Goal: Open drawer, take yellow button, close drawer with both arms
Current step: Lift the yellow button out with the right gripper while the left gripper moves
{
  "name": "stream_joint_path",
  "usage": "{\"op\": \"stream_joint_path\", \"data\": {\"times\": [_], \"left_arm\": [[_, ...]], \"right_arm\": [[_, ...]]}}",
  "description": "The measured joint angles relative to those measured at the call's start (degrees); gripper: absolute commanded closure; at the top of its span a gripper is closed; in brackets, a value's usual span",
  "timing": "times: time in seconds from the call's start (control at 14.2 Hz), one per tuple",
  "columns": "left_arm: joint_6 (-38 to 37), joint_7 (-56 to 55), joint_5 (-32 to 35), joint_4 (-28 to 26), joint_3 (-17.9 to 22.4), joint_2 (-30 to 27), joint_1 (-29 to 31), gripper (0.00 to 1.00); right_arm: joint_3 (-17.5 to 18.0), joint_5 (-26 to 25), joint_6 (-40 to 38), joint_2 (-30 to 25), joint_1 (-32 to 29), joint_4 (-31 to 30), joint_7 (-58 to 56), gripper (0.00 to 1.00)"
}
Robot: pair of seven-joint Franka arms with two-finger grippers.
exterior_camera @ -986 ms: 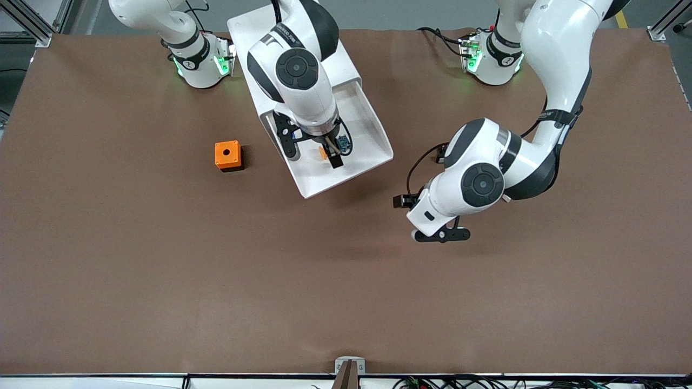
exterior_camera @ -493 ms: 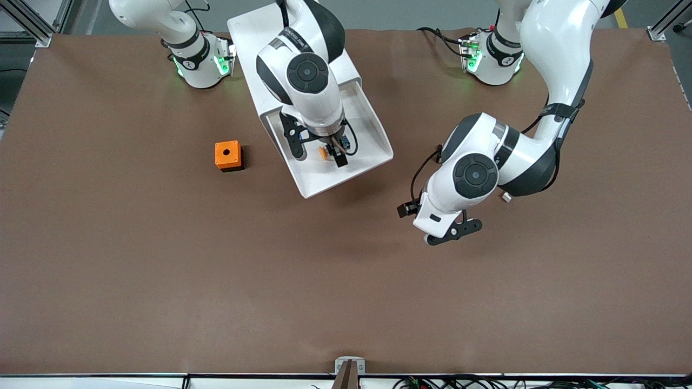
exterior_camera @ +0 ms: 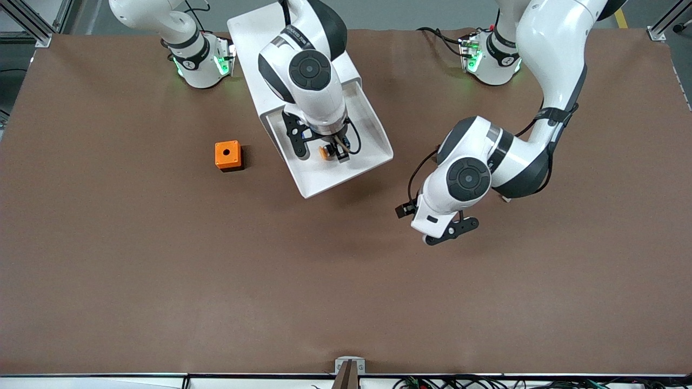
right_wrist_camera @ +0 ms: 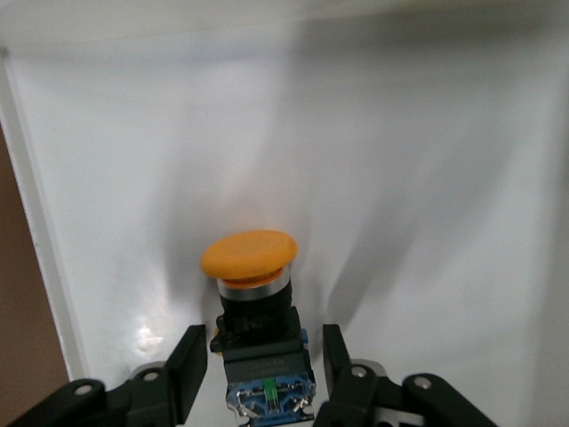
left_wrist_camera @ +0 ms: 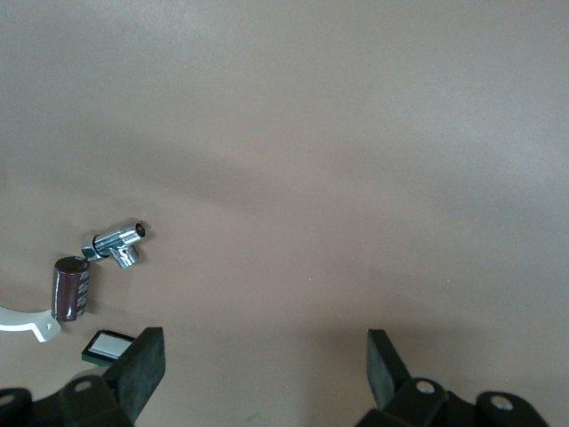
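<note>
The drawer (exterior_camera: pixel 373 141), the top white tray of the cabinet (exterior_camera: pixel 254 32), stands pulled out toward the front camera. The button (exterior_camera: pixel 324 152) lies in it, its orange-yellow cap (right_wrist_camera: pixel 249 256) on a dark body with a blue end. My right gripper (exterior_camera: pixel 321 154) is down in the drawer. In the right wrist view this gripper (right_wrist_camera: pixel 258 342) has a finger on each side of the button's body, with a narrow gap on both sides. My left gripper (exterior_camera: pixel 451 229) hangs open over bare table beside the drawer, toward the left arm's end. Nothing is between its fingers (left_wrist_camera: pixel 142 360).
An orange cube with a hole (exterior_camera: pixel 227 155) sits on the table beside the cabinet, toward the right arm's end. Under the left arm lie a dark cylinder (left_wrist_camera: pixel 71 287), a small metal fitting (left_wrist_camera: pixel 120 245) and a small black part with a white face (left_wrist_camera: pixel 108 345).
The right gripper has sunk into the drawer and its fingers have drawn in around the button. The left arm has turned its gripper a little, almost in place.
</note>
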Motion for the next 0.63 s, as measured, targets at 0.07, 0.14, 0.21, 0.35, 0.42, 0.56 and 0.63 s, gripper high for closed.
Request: {"op": "stream_joint_path", "data": {"times": [0.07, 0.14, 0.21, 0.35, 0.42, 0.56, 0.63], "left_arm": [[0.0, -0.04, 0.0, 0.0, 0.0, 0.19, -0.01, 0.0], [0.0, -0.05, 0.0, 0.0, 0.0, 0.3, -0.01, 0.0], [0.01, -0.05, 0.0, 0.0, 0.0, 0.34, -0.01, 0.0], [0.02, -0.09, 0.0, 0.0, 0.0, 0.34, -0.02, 0.0], [0.03, -0.26, 0.0, 0.0, 0.0, 0.34, -0.03, 0.0], [0.22, -0.98, 0.0, 0.0, -0.03, 0.34, -0.48, 0.0], [0.36, -1.68, 0.0, 0.0, -0.02, 0.35, -1.17, 0.0]], "right_arm": [[-0.01, 0.0, -0.01, 0.01, 0.0, 0.05, 0.0, 0.83], [-0.01, 0.0, -0.01, 0.01, 0.0, 0.07, 0.0, 0.84], [-0.01, 0.0, -0.01, 0.02, 0.0, 0.07, 0.0, 0.84], [-0.02, 0.0, -0.01, 0.03, 0.0, 0.19, -0.01, 0.84], [-0.07, 0.0, 0.0, 0.05, 0.0, 0.54, -0.01, 0.83], [-0.34, 0.0, -0.01, 0.05, -0.03, 1.91, -0.01, 0.83], [-0.55, 0.0, -0.21, 0.04, -0.11, 2.87, 0.0, 0.83]]}}
